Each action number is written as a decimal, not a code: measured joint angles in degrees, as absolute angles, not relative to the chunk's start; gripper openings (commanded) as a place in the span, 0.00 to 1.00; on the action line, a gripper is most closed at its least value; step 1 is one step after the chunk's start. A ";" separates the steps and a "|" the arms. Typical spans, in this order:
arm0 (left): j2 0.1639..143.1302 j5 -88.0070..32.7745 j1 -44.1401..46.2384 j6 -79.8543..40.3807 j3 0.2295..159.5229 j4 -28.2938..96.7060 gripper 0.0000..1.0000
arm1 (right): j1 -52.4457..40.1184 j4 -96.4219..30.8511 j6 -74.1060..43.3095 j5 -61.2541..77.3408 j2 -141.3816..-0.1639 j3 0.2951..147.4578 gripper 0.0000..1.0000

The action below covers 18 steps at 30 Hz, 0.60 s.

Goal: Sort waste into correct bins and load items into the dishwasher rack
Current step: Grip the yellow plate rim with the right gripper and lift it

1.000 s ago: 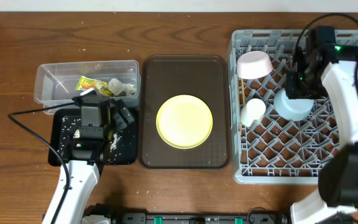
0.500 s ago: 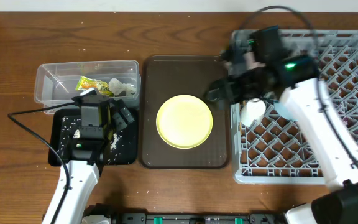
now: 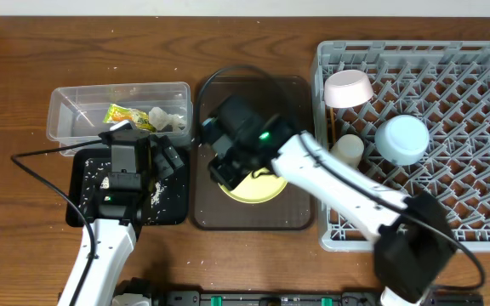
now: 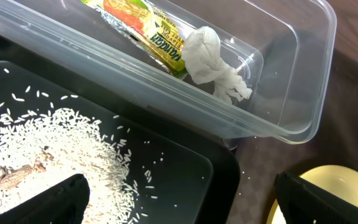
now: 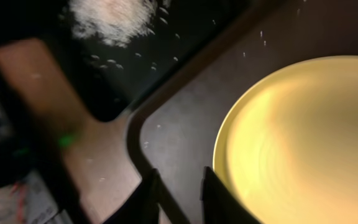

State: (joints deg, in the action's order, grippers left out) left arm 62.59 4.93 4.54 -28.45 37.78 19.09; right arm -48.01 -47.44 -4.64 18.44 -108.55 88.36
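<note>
The right gripper (image 5: 178,190) is held low over the brown rectangular serving tray (image 3: 296,119), just beside the rim of the round yellow-green plate (image 5: 291,137). Its fingers are narrowly parted, and nothing is seen between them. The left gripper (image 4: 182,199) is spread wide above the shallow black rectangular tray (image 4: 179,162) of white rice scraps (image 4: 61,143).

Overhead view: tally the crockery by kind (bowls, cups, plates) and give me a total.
Bowls: 2 (white bowl, light blue bowl)
Cups: 1 (white cup)
Plates: 1 (yellow-green plate, partly hidden under the right arm)
Total: 4
</note>
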 measured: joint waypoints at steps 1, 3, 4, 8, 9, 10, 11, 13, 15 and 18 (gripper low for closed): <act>62.59 4.93 4.54 -28.45 37.78 19.09 0.98 | -48.95 -47.29 -5.41 16.45 -109.40 88.36 0.16; 62.59 4.93 4.54 -28.45 37.78 19.09 0.98 | -50.76 -47.35 -7.29 11.86 -111.28 88.33 0.16; 62.59 4.91 4.54 -28.45 37.78 19.09 0.98 | -51.53 -47.42 -8.19 9.80 -112.16 88.33 0.16; 62.59 4.93 4.54 -28.45 37.78 19.07 0.98 | -53.10 -47.53 -10.48 4.62 -115.07 88.31 0.16; 62.59 4.93 4.54 -28.45 37.78 19.09 0.98 | -53.23 -47.55 -10.98 3.79 -115.77 88.29 0.17; 62.59 4.93 4.54 -28.45 37.78 19.07 0.98 | -53.43 -47.53 -11.38 3.27 -116.20 88.27 0.17; 62.59 4.93 4.54 -28.45 37.78 19.07 0.98 | -53.60 -47.55 -11.66 2.76 -116.53 88.27 0.18; 62.59 4.93 4.54 -28.45 37.78 19.07 0.98 | -53.78 -47.53 -12.14 2.07 -117.19 88.27 0.18; 62.59 4.93 4.54 -28.45 37.78 19.07 0.98 | -53.82 -47.51 -12.67 1.54 -117.80 88.27 0.18; 62.59 4.93 4.54 -28.45 37.78 19.09 0.98 | -53.87 -47.51 -13.23 1.21 -118.96 88.23 0.18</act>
